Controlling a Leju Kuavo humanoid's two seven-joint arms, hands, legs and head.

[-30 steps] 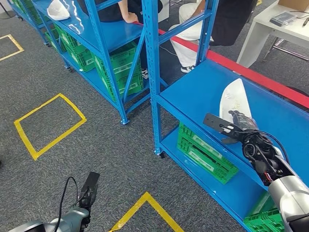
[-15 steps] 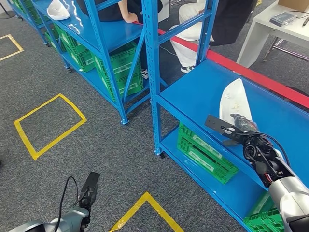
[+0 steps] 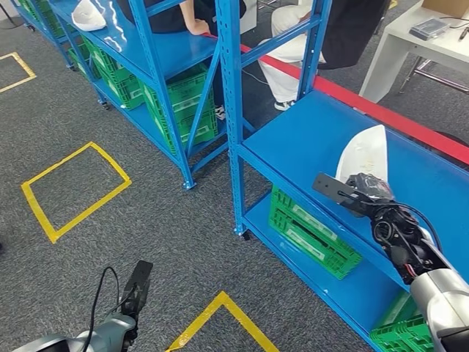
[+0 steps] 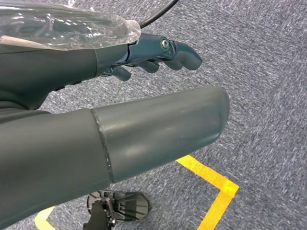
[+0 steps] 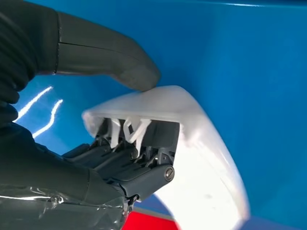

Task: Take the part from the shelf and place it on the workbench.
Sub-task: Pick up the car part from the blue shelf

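Note:
A white curved plastic part (image 3: 366, 152) lies on the top deck of the blue shelf (image 3: 298, 139) at the right. My right hand (image 3: 371, 192) is at its near end. In the right wrist view the thumb (image 5: 108, 57) presses on top of the part (image 5: 195, 129) and the dark fingers (image 5: 119, 163) sit under its edge, so the hand (image 5: 72, 167) grips it. My left hand (image 4: 152, 124) hangs low over the grey carpet, fingers (image 4: 163, 50) stretched out and holding nothing; the left arm (image 3: 111, 330) is at the bottom left of the head view.
Green crates (image 3: 310, 231) stand on the lower decks. A second white part (image 3: 89, 15) lies on the far left shelf. People (image 3: 293, 51) sit behind the shelves. Yellow tape squares (image 3: 75, 187) mark the carpet. A white table (image 3: 404, 44) stands at top right.
The white part's near end has tipped up in my right hand, so it looks shorter and broader. The hand has shifted slightly right. The left arm has not moved.

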